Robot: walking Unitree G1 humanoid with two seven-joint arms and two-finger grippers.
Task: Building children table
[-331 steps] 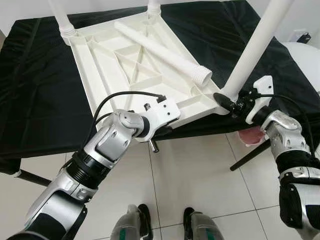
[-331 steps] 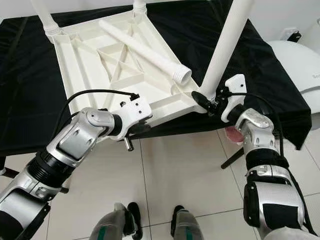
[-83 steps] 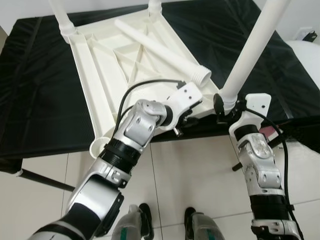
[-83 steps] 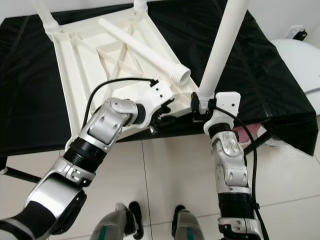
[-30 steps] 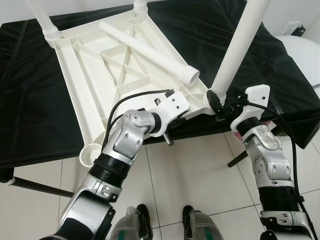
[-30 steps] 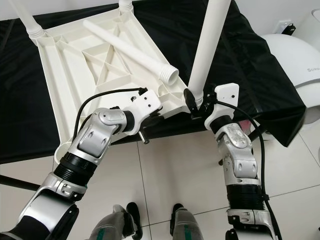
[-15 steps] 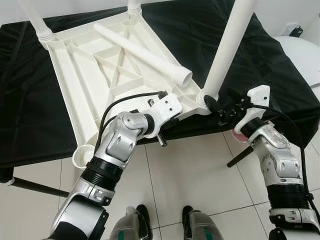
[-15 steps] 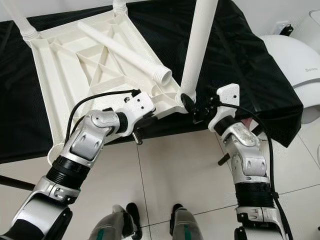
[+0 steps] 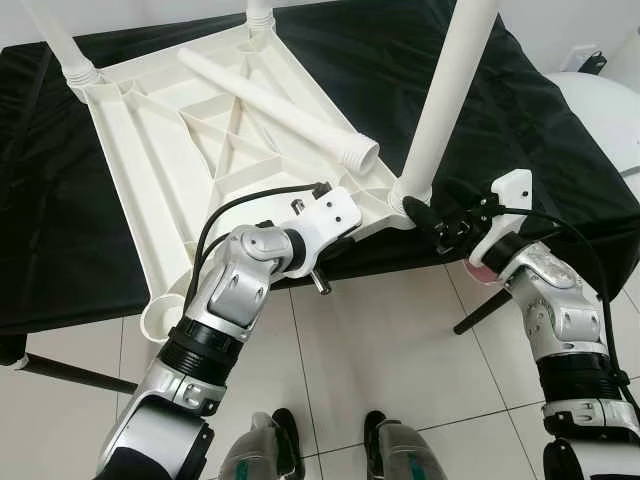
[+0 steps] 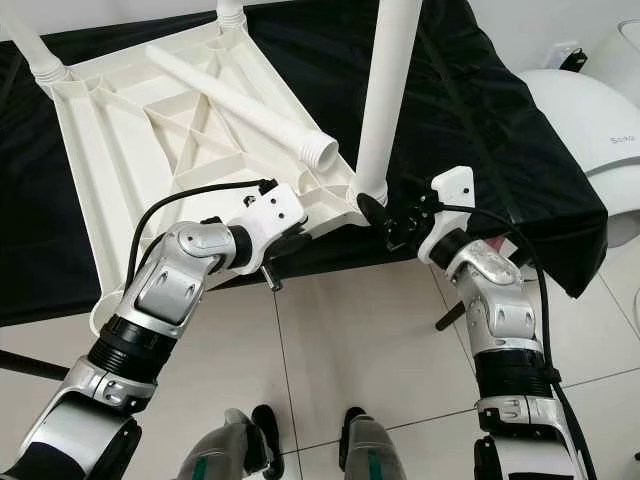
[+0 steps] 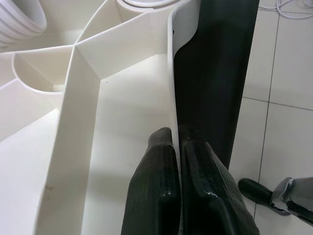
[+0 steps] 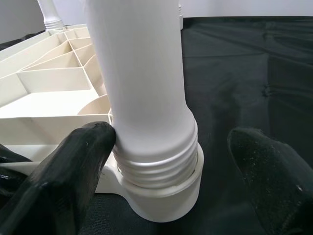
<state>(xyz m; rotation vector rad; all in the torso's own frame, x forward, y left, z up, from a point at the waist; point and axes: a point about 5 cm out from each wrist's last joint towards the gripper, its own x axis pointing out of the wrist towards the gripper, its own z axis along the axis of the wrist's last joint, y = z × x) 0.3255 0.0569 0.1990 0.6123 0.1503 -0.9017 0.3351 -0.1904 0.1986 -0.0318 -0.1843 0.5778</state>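
Since half a second ago the right tool (image 12: 166,161) has parted from the leg base — one finger now only brushes the threads, the other stands well apart — and the head view has drifted slightly.

Black-draped tabletop (image 9: 60,200): carries the work, running from 9 to 3 o'clock across the head view.

Inverted children's table top (image 9: 200,150): white, ribbed underside up, lying at 11 o'clock, its near corner overhanging the tabletop edge.

Upright leg (image 9: 445,90): seated in the near corner socket at 1 o'clock; threads still visible above the collar in the right wrist view, so judged not fully screwed home. Two more legs stand at the far corners (image 9: 60,40).

Loose leg (image 9: 270,105): lying across the ribs — not yet fitted. The empty socket (image 9: 165,315) at 8 o'clock awaits it.

Left tool (image 11: 177,147): pinched tight on the top's thin edge wall, steadying it.

Right tool: spread wide, gripping nothing.

Progress, as judged: three of four legs in place; remaining are the final tightening and the fourth leg.
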